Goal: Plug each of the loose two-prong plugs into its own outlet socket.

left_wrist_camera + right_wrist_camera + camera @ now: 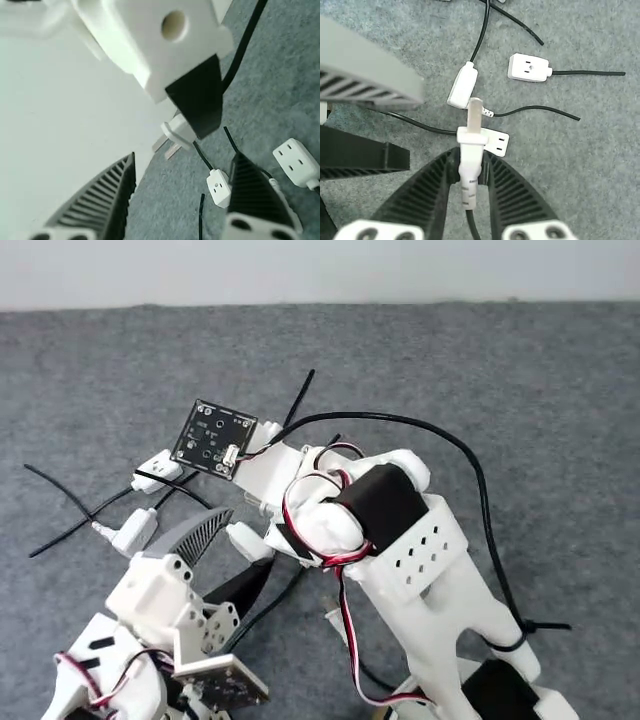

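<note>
My right gripper (470, 156) is shut on a white two-prong plug (469, 150), prongs pointing away over the grey carpet. A white outlet socket (496, 140) lies just past the plug, and another socket (529, 67) lies farther off. In the high view the plug (248, 540) shows beneath the right arm, with two sockets (158, 468) (135, 530) to its left. My left gripper (184, 165) is open, its ribbed fingertips (120, 180) close to the held plug (177, 132) and not touching it.
Black cords (90, 510) cross the carpet left of the sockets. Another white connector body (462, 86) lies on a cord beyond the plug. The right arm's white body (420, 570) fills the middle, and its thick black cable (470, 460) loops to the right. Bare carpet (520, 370) spreads at the back.
</note>
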Tool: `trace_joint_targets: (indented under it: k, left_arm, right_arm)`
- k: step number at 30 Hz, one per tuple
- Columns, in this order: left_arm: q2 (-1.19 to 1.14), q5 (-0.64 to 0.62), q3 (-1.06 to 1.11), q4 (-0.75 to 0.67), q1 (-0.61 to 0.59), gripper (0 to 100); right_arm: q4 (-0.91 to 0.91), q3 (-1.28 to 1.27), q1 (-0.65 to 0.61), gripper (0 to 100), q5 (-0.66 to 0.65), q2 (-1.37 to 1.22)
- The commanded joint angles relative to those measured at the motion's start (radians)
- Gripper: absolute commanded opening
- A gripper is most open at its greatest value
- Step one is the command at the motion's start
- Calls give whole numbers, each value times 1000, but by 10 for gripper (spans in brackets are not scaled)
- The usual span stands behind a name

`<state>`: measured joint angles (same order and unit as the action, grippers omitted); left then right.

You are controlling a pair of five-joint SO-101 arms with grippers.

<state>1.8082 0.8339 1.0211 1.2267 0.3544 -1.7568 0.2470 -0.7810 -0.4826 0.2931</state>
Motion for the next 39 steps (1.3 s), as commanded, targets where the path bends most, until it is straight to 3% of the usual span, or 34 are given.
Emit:
trace_joint_targets:
  k: [1, 39]
  left_arm:
    - [11, 28, -48, 20, 8, 298]
    - [12, 95, 76, -55, 54, 297]
  right_arm:
    - [-39, 11, -8, 8, -8, 38]
    - [-44, -28, -77, 8, -15, 48]
